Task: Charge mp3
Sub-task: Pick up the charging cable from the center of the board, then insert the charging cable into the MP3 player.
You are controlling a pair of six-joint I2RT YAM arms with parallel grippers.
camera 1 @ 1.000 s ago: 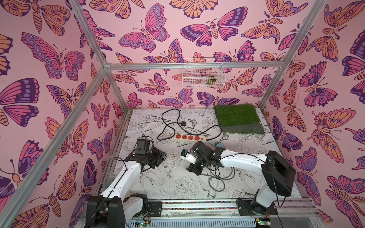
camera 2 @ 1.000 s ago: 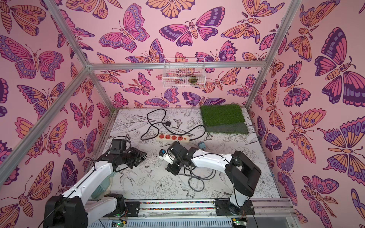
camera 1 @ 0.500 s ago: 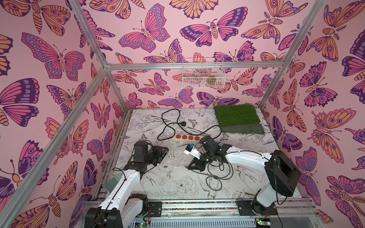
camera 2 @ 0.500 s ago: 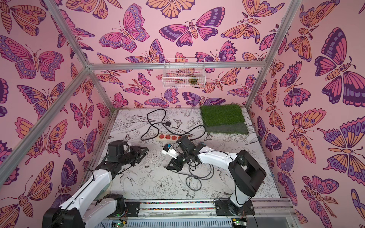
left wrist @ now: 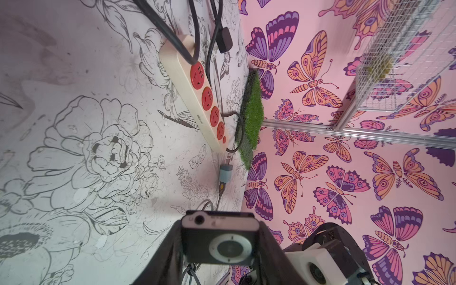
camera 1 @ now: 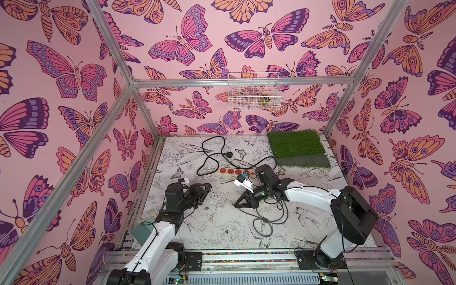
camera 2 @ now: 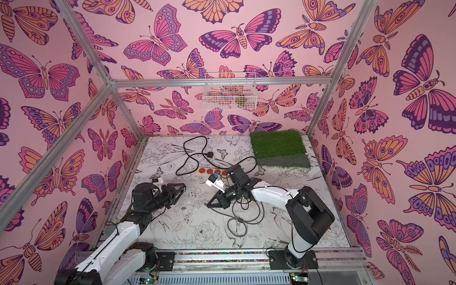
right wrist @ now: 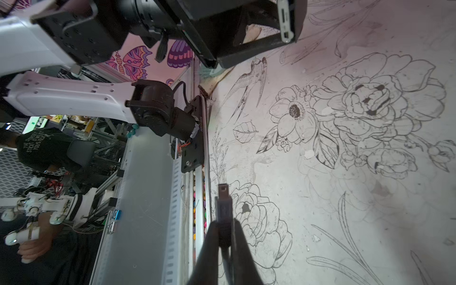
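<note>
The mp3 (left wrist: 197,237), a small black square with a pale control ring, sits clamped between the jaws of my left gripper (left wrist: 219,229). In the right wrist view its silver edge with a port (right wrist: 285,22) faces my right gripper (right wrist: 224,225), which is shut on the small plug of a black cable (right wrist: 223,204). In both top views the left gripper (camera 1: 206,188) (camera 2: 181,188) and the right gripper (camera 1: 237,203) (camera 2: 209,203) point at each other over the table's middle, a short gap apart. The teal charger adapter (left wrist: 225,172) lies on the table beyond the mp3.
A cream power strip (camera 1: 228,172) (left wrist: 197,93) with red sockets lies behind the grippers, its thick cord ending in a black mains plug (camera 1: 229,154). Loops of thin cable (camera 1: 269,217) lie under the right arm. A grass mat (camera 1: 296,145) fills the back right corner. A wire basket (camera 1: 254,95) hangs on the back wall.
My right wrist has swung back toward the power strip while its fingertips stayed near the table's middle. The left gripper has shifted a little toward the back with the mp3.
</note>
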